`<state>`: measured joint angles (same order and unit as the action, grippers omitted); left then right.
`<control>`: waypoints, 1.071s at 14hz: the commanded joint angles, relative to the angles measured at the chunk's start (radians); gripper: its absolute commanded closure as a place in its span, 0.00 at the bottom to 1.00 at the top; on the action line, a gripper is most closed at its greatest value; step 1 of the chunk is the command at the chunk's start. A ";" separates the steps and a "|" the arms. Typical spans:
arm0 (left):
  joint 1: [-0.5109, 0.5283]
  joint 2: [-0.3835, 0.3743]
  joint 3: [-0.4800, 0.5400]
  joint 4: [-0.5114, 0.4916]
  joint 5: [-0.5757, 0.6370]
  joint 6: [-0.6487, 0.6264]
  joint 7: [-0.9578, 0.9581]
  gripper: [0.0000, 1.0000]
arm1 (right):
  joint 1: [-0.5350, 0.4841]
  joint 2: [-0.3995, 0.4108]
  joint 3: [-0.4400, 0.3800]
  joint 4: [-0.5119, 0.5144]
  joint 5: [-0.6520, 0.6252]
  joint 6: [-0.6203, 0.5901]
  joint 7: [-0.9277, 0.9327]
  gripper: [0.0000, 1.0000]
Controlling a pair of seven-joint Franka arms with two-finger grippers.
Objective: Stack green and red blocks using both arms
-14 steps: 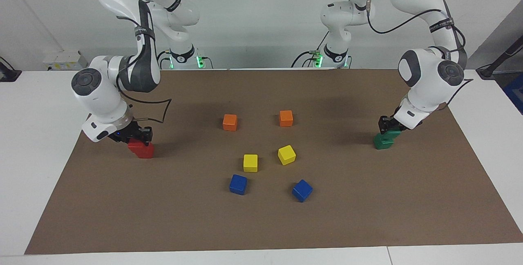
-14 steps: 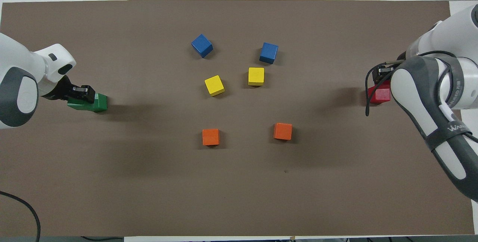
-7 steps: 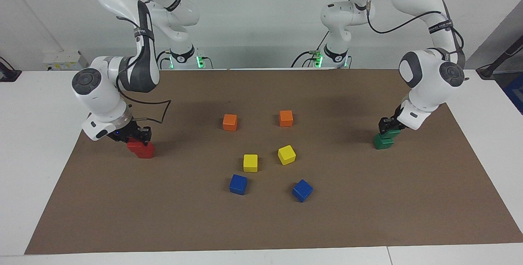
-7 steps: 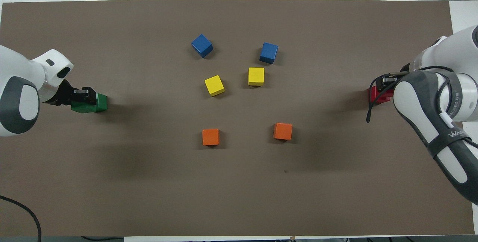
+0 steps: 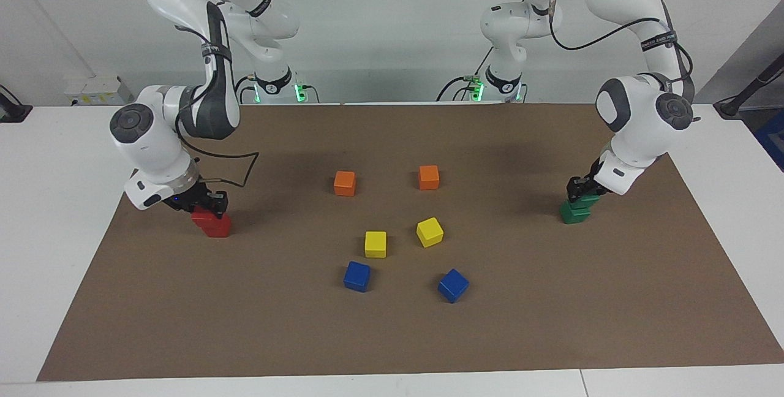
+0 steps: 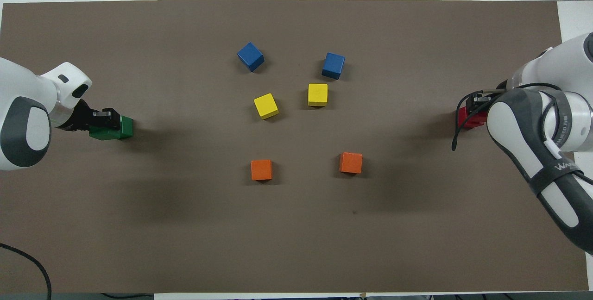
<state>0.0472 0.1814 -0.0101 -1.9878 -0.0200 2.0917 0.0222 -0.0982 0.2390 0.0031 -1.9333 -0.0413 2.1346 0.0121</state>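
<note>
- Where the facing view shows it, right gripper (image 5: 205, 206) has jaws closed on upper red block (image 5: 202, 218), atop lower red block (image 5: 217, 226); left gripper (image 5: 580, 190) likewise grips upper green block (image 5: 587, 201) on lower green block (image 5: 574, 213)
- Overhead: green stack (image 6: 112, 128) at left arm's end of counter (image 6: 296, 244), red stack (image 6: 467, 118) at right arm's end

High facing camera and steep overhead camera (half-turn apart), both over brown mat (image 5: 392, 336).

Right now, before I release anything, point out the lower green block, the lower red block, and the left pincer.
lower green block (image 5: 574, 215): facing view, on its front face.
lower red block (image 5: 217, 226): facing view, on its front face.
left pincer (image 5: 579, 190): facing view, between its fingertips at the upper green block.
</note>
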 commanded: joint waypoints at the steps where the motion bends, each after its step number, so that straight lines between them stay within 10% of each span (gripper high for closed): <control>1: 0.005 -0.040 -0.001 -0.049 -0.011 0.037 -0.001 1.00 | -0.026 -0.040 0.015 -0.062 -0.003 0.047 0.012 1.00; 13: 0.006 -0.037 0.001 -0.063 -0.009 0.060 0.001 1.00 | -0.021 -0.053 0.015 -0.092 -0.003 0.047 0.009 1.00; 14: 0.005 -0.036 0.001 -0.063 -0.009 0.062 0.001 0.78 | -0.021 -0.053 0.015 -0.092 -0.003 0.047 0.009 1.00; 15: 0.005 -0.037 0.001 -0.063 -0.009 0.062 -0.002 0.31 | -0.021 -0.053 0.015 -0.092 -0.003 0.047 0.009 1.00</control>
<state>0.0473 0.1813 -0.0084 -2.0102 -0.0200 2.1287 0.0222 -0.1084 0.2155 0.0062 -1.9917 -0.0413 2.1601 0.0121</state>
